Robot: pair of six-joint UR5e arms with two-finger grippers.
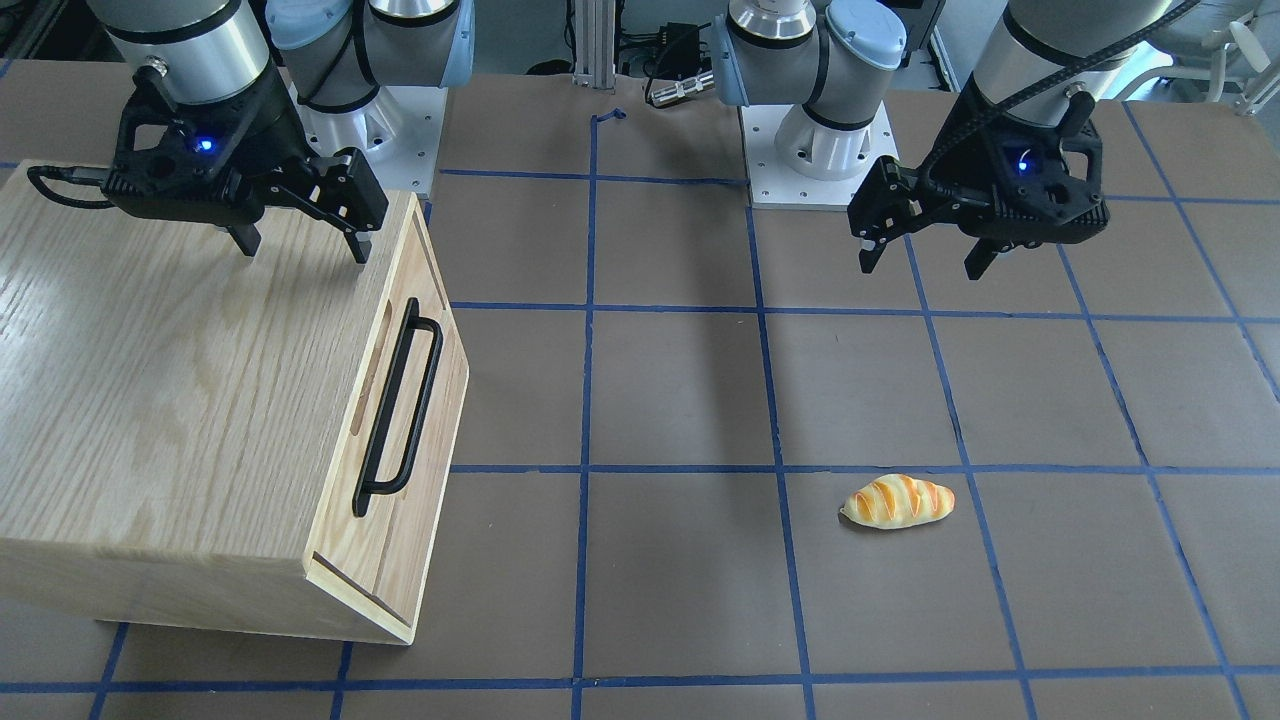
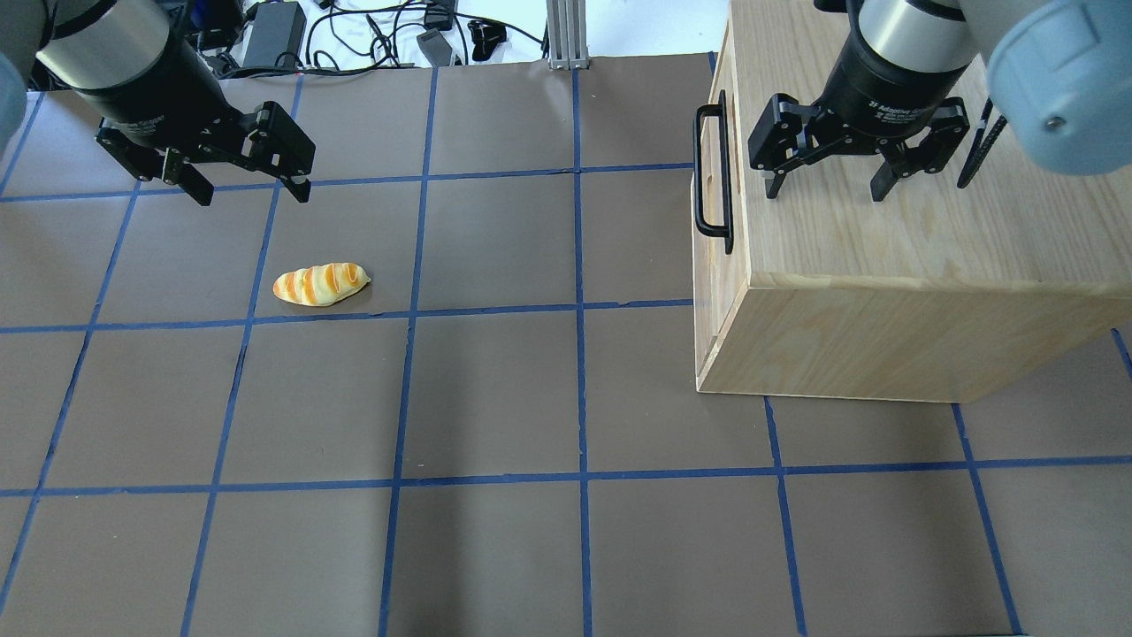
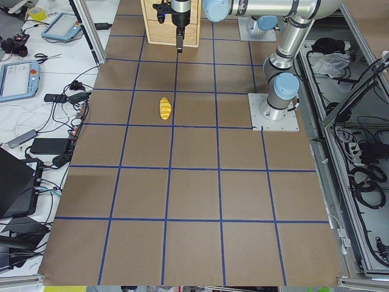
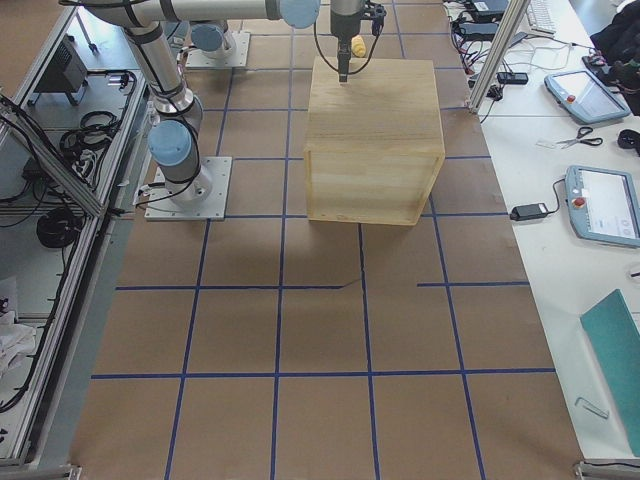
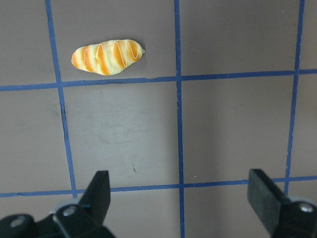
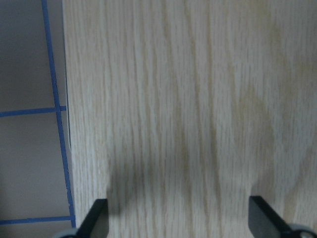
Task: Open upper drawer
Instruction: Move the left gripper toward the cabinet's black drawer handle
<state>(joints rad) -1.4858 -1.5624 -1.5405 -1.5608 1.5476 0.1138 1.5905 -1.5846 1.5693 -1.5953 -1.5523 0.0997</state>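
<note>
The upper drawer shows as the light-oak front panel [image 1: 404, 262] of the oak cabinet [image 1: 170, 380], with a long black bar handle [image 1: 400, 410]. It sits flush with the cabinet face. The handle also shows in the overhead view [image 2: 713, 168]. My right gripper [image 1: 303, 246] is open and empty and hovers over the cabinet top [image 2: 884, 239], behind the front edge and apart from the handle. It shows too in the overhead view [image 2: 826, 191] and the right wrist view [image 6: 179, 214]. My left gripper [image 2: 253, 195] is open and empty above the table, far from the cabinet.
A toy bread loaf [image 2: 320, 283] lies on the brown table with blue grid tape, just in front of my left gripper [image 5: 181, 191]. It also shows in the left wrist view [image 5: 107, 57]. The cabinet stands at the table's right end [image 4: 375, 130].
</note>
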